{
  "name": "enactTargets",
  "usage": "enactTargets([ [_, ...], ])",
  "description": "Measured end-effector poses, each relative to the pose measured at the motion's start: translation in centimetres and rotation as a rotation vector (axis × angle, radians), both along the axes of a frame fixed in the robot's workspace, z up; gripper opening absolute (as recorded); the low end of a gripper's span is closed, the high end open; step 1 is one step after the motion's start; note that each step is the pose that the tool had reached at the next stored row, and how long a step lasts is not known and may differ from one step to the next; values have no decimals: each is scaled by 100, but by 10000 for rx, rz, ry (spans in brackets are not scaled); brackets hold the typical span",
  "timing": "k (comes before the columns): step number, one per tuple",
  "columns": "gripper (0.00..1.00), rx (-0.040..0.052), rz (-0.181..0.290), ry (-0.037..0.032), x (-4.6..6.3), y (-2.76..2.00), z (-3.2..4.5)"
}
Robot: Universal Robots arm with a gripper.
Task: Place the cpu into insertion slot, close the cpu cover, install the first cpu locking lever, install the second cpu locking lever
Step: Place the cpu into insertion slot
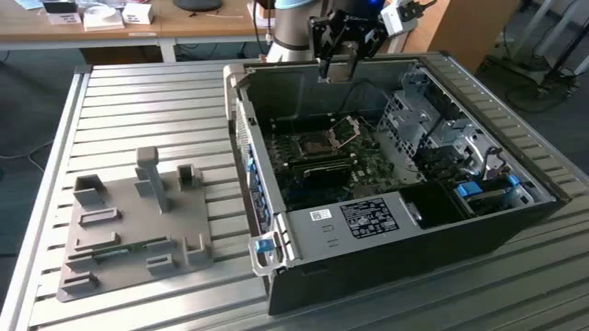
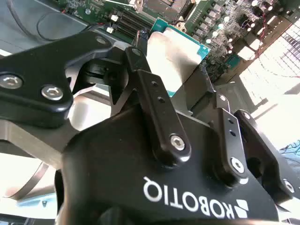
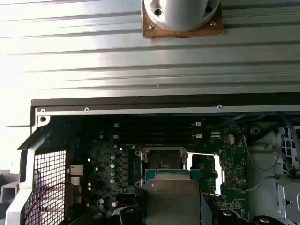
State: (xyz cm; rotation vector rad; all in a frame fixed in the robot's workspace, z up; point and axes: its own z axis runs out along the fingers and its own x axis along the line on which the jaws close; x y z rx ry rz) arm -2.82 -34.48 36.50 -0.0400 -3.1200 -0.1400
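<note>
My gripper [image 1: 336, 63] hangs above the back wall of the open computer case [image 1: 387, 227], shut on the cpu. In both wrist views the cpu [image 2: 174, 49] [image 3: 172, 197] is a flat square chip with a silvery top and a teal edge, clamped between the black fingers [image 2: 157, 93]. Below it on the motherboard [image 1: 313, 162] the insertion slot [image 3: 161, 160] [image 1: 316, 143] lies uncovered. The cpu cover [image 1: 348, 129] [image 3: 205, 165] stands swung open beside the slot. I cannot make out the locking levers.
The case lies on its side on a slatted metal table [image 1: 138, 103], with a drive cage [image 1: 432, 131] on the exterior view's right. A grey fixture plate [image 1: 138, 227] with upright holders sits on the exterior view's left. The arm's base [image 3: 180, 14] stands behind the case.
</note>
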Motion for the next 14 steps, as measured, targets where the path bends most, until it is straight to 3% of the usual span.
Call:
enactTargets([
  [14,54,3,0,-1,0,0,-15],
])
